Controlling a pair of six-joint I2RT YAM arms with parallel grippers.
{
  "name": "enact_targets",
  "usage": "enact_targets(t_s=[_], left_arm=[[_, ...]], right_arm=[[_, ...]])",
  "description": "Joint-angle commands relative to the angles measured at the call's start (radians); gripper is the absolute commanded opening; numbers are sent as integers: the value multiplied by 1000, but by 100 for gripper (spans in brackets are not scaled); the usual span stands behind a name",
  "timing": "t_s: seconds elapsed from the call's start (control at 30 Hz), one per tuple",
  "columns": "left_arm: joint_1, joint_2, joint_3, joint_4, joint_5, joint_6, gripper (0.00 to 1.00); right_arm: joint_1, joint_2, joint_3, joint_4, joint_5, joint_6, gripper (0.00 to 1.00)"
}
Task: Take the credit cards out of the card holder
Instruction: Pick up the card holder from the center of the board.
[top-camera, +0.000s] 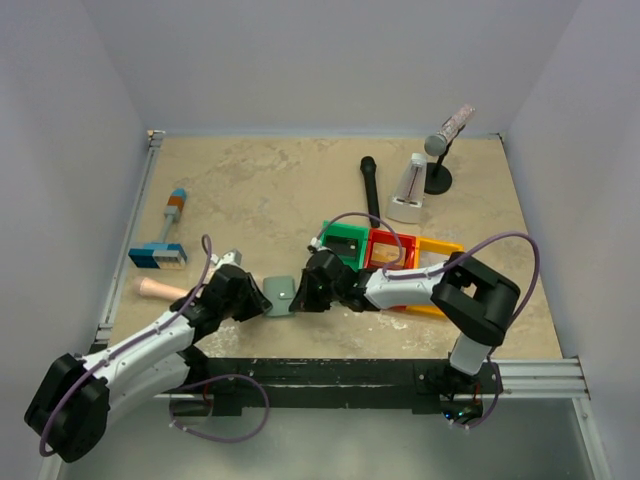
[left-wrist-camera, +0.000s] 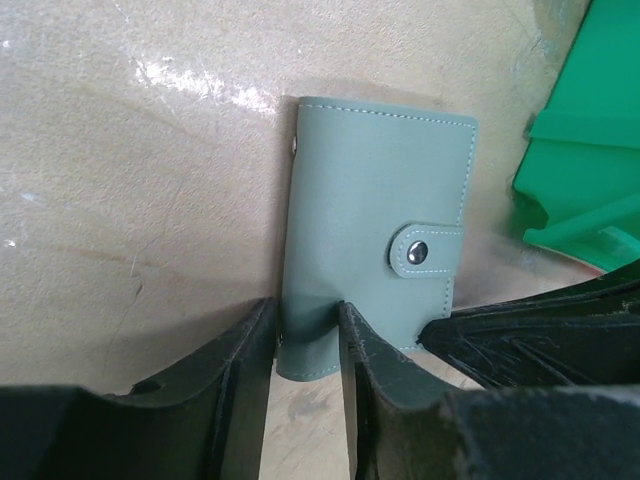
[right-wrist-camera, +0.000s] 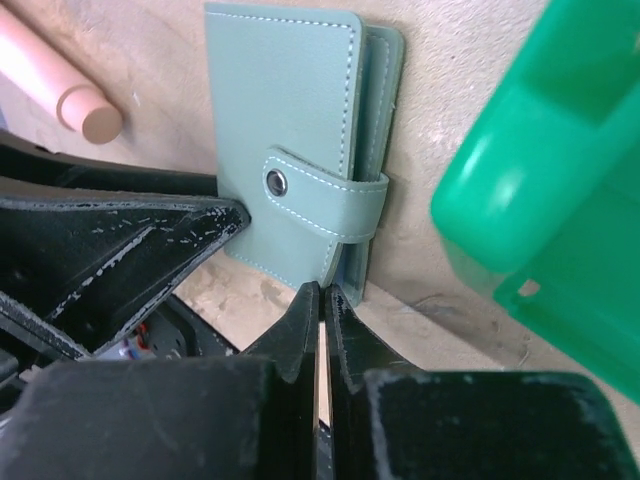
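The card holder (top-camera: 282, 296) (left-wrist-camera: 380, 200) (right-wrist-camera: 285, 120), a grey-green wallet, lies flat on the table with its strap snapped shut. No credit cards show; they are hidden. My left gripper (top-camera: 258, 297) (left-wrist-camera: 305, 310) is closed partway on the holder's near left corner, one finger at the spine edge, the other on the cover. My right gripper (top-camera: 303, 292) (right-wrist-camera: 322, 290) is shut, its tips meeting at the holder's near edge below the strap, and nothing shows between them. Each arm's dark fingers show in the other wrist view.
A green bin (top-camera: 347, 240) (left-wrist-camera: 590, 150) (right-wrist-camera: 550, 180) stands close on the holder's right, then a red bin (top-camera: 384, 238) and a yellow bin (top-camera: 440, 247). A pink cylinder (top-camera: 160, 289) (right-wrist-camera: 60, 80) lies left. A blue-and-orange block tool (top-camera: 160, 255) and microphones (top-camera: 369, 185) lie farther back.
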Motion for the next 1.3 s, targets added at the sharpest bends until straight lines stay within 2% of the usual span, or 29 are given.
enact_targets(t_s=[0.0, 0.43, 0.6, 0.87, 1.13, 1.2, 1.27], left_arm=[[-1, -57, -2, -101, -24, -4, 38], [3, -267, 116, -341, -194, -31, 59], [3, -318, 188, -401, -263, -30, 77], [6, -430, 188, -277, -184, 8, 100], [8, -496, 158, -67, 57, 96, 100], [6, -514, 136, 21, 144, 102, 100], [8, -540, 97, 188, 245, 99, 100]], right_arm=[[5, -59, -36, 63, -26, -34, 0], [6, -209, -99, 80, -127, -160, 0], [6, -290, -93, 24, -162, -220, 0], [6, -482, -58, -110, -208, -321, 0], [6, -701, -21, -288, -245, -438, 0], [6, -741, -16, -311, -247, -450, 0], [6, -769, -13, -322, -250, -452, 0]])
